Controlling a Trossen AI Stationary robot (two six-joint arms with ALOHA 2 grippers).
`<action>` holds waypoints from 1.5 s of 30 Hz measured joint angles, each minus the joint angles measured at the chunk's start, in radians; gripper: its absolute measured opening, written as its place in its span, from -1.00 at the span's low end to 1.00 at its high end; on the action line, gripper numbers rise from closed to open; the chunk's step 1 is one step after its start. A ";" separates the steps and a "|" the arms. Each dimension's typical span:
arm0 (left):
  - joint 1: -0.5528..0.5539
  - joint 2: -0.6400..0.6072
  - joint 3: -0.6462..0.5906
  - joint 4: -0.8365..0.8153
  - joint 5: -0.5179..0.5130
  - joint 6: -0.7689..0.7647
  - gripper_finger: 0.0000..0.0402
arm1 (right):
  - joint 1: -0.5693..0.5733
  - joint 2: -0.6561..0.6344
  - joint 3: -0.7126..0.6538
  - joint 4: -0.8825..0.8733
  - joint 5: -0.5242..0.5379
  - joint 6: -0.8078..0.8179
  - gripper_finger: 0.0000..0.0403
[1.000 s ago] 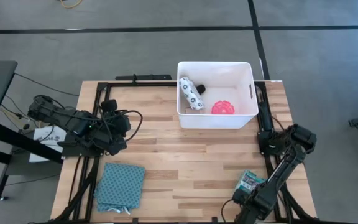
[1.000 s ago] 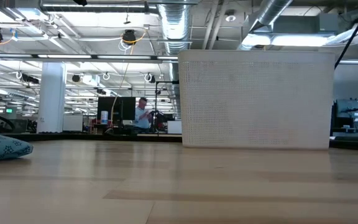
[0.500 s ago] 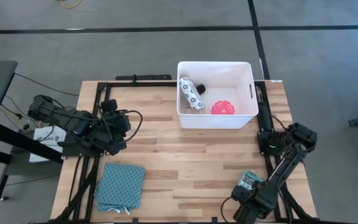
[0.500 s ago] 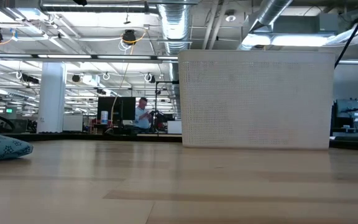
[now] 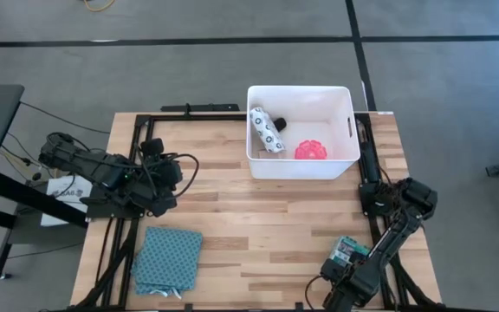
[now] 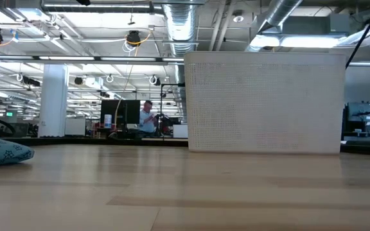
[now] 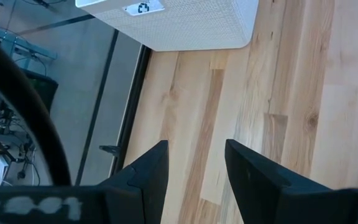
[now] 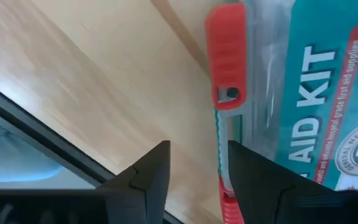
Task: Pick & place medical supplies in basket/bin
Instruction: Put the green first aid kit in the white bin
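Observation:
The green-and-red box (image 5: 346,250), a teal first-aid kit with a red clasp (image 8: 225,62), lies flat near the table's near right corner. My right gripper (image 5: 342,263) is open and comes at it from the near side. In the right wrist view one finger stands over bare wood and the other over the box's red edge (image 8: 219,180). The white tub (image 5: 301,169) stands at the far edge and holds a dotted packet (image 5: 267,130), a black cylinder (image 5: 278,124) and a pink spiky ball (image 5: 311,151). My left gripper (image 5: 170,173) waits open at the left edge. My right gripper (image 8: 194,168) straddles the red-trimmed edge of the box, fingers open, slanting down from the near side. Whether either finger touches the box I cannot tell. The box lies flat on the table.
A blue patterned packet (image 5: 170,258) lies near the near left corner and shows in the low view (image 6: 2,153) too. Bare wood spans the middle of the table (image 5: 258,217). The tub's wall (image 6: 265,102) fills the far right of the low view. A person sits far off in the room.
The right arm has shifted slightly, its elbow dropping a little toward the near edge, while its gripper stays by the box. The box has stayed in place. The left arm has kept still.

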 joint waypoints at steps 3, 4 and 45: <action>0.000 0.000 0.000 0.001 -0.002 0.000 -0.26 | 0.005 0.014 0.001 0.002 0.000 -0.025 -0.31; 0.000 0.000 0.000 0.002 -0.002 0.000 -0.26 | 0.000 0.016 0.002 0.007 0.002 -0.028 -0.33; 0.000 0.000 0.000 0.017 -0.023 0.020 -0.26 | -0.279 0.026 0.230 0.060 0.620 -0.611 -0.98</action>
